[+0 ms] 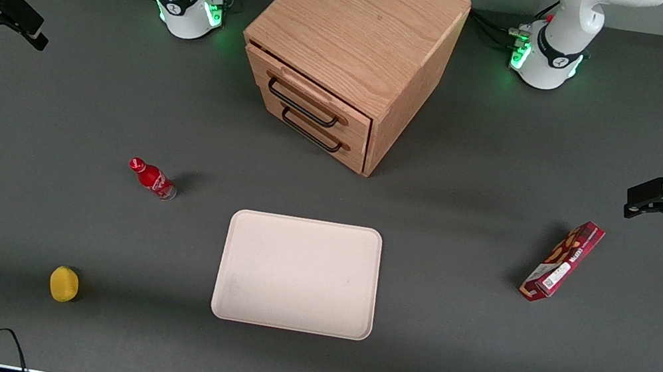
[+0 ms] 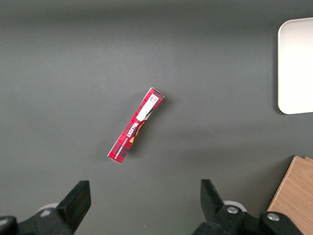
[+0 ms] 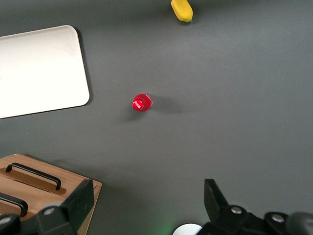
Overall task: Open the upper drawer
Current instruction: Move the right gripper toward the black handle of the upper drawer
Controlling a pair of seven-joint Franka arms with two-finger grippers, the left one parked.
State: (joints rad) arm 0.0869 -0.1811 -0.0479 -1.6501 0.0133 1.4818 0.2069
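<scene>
Nearest the front camera, a yellow fruit (image 1: 64,283) is seen, then a red bottle (image 1: 153,179) and a tray (image 1: 298,273). Farther off, the cabinet (image 1: 359,22) is seen with its upper drawer (image 1: 306,95) barely ajar. The gripper (image 3: 146,208) is held open, high above the table (image 1: 447,340), toward the working arm's end.

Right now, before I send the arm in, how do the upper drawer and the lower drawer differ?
The upper drawer sits directly under the cabinet top; the lower drawer is beneath it, nearer the table. The upper drawer's front looks pulled slightly proud at its corner toward the working arm's end; the lower drawer's looks flush. Both are light oak with thin black bar handles. The gripper hangs toward the working arm's end, jaws open.
</scene>
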